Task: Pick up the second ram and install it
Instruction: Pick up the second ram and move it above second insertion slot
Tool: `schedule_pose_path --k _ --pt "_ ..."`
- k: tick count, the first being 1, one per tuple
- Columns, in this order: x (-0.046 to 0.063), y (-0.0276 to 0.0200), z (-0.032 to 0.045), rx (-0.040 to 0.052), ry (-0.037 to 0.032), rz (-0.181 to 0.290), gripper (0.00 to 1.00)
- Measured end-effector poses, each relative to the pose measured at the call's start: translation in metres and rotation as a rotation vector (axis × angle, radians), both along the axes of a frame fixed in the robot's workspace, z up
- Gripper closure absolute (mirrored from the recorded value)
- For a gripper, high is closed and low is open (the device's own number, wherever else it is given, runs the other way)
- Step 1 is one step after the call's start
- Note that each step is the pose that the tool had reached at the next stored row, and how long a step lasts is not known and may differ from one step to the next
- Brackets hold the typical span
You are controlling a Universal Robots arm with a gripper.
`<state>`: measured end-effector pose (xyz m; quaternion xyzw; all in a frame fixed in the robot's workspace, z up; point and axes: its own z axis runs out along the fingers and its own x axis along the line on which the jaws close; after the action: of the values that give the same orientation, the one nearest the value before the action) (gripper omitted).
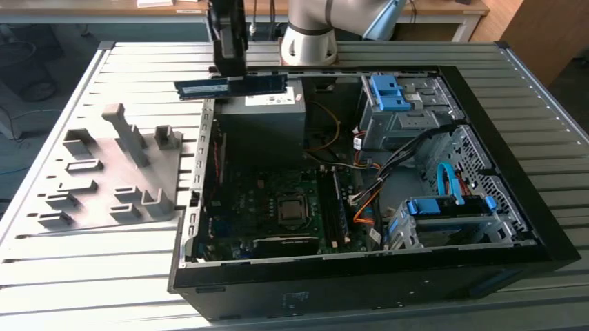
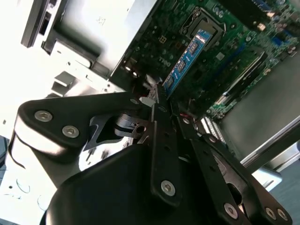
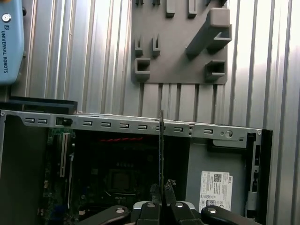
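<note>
Above the computer case (image 1: pixel 368 269), the hand (image 1: pixel 230 77) clamps the second ram (image 1: pixel 262 85), label (image 2: pixel 188 56) too small to read.

second ram (image 1: pixel 241 86) | long narrow dark blue-green stick, black chips, pale label | held level, long edge horizontal, edge-on in the first wrist view | pinched between fingers (image 2: pixel 159 112) | in the air over the open computer case (image 1: pixel 368 283), far rim, exterior view's left

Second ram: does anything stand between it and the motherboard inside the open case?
Nothing visible does. The end effector holds the dark blue-green memory stick above the open black computer case, whose green motherboard lies uncovered.
</note>
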<state>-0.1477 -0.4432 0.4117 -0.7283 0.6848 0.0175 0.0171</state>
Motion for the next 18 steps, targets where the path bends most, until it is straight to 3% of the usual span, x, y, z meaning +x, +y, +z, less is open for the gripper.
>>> schedule_pose_path --k 18 --pt "0.036 0.0000 -0.0005 0.0000 0.0004 0.000 0.86"
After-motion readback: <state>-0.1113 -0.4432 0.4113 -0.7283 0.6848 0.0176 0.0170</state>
